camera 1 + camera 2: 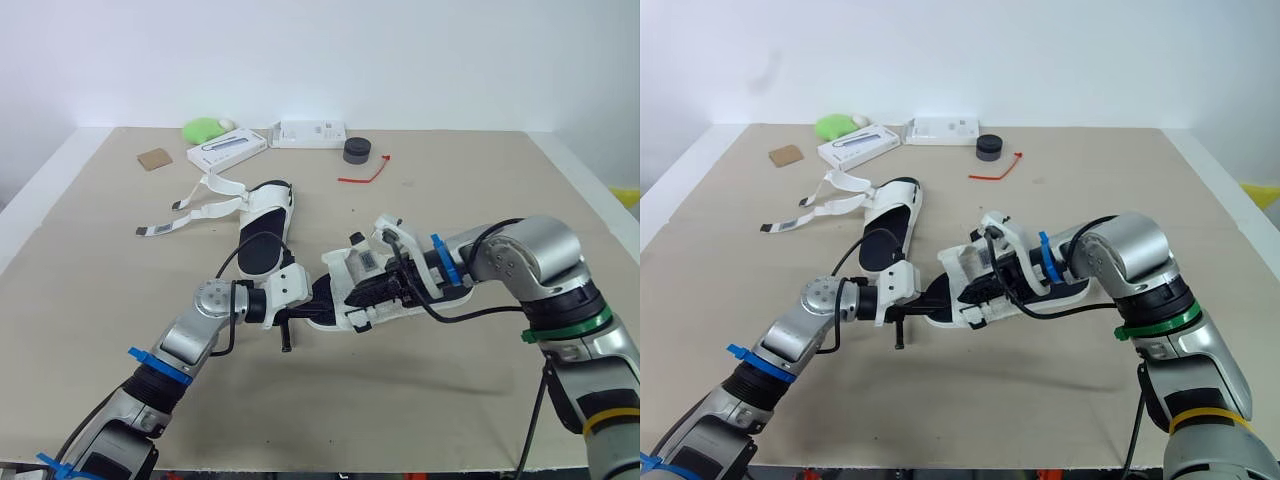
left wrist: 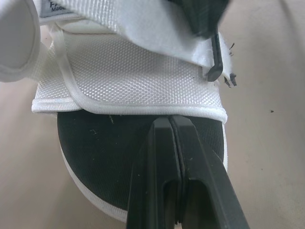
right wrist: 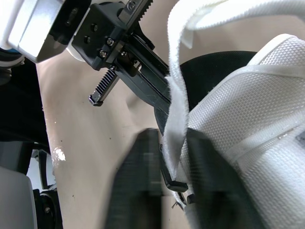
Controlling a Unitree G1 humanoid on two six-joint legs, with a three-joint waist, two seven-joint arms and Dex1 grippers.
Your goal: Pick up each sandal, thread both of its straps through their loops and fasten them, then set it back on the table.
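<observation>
A white sandal with a black insole is in the middle of the table, between both grippers. My left gripper is shut on the near end of its sole; the left wrist view has both fingers pressed together over the black insole. My right gripper is over the sandal's upper, and a loose white strap runs between its fingers, which are slightly open. The second sandal lies at the back left, its two straps spread open on the table.
Along the far edge lie a green object, a white box, a white device, a black round piece and a red tie. A brown card lies at the far left.
</observation>
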